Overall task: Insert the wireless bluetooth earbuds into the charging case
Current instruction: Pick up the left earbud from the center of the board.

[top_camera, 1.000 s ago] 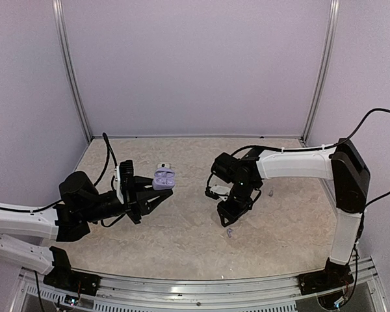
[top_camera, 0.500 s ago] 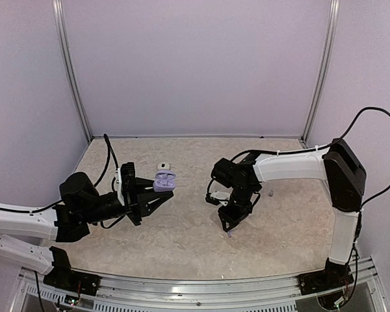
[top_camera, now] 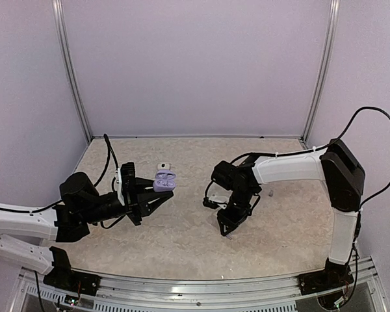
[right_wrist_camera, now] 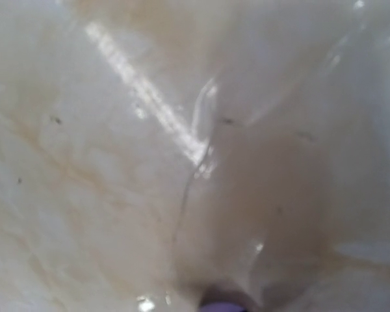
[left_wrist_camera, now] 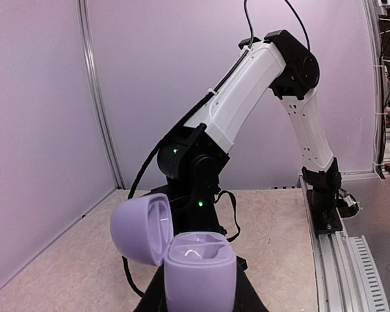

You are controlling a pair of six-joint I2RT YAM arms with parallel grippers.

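Earbud (top_camera: 228, 236): I see one tiny pale piece on the table (top_camera: 182, 247), near-centre, just on the near side of the right gripper (top_camera: 225, 224). It's too small to read its orientation.

The right gripper points down at the table, tips very low, right next to that earbud. I can't tell if they touch. Jaws: can't tell, the fingers are one dark mass from above. The right wrist view is a blurred close-up of the tabletop with no fingers resolved. There's a lilac sliver (right_wrist_camera: 220, 305) at its bottom edge and I can't tell what it is.

Another pale speck (top_camera: 271, 192) lies on the table to the right of the right arm's wrist. It's too small to identify.

Case (top_camera: 164, 184): lilac, off the table, left of centre, well apart from the earbud. The left gripper (top_camera: 157, 190) is clamped on its base. Lid (left_wrist_camera: 142, 229) is hinged open and tilted to the left in the left wrist view. The sockets face up; I can't see whether anything sits inside.
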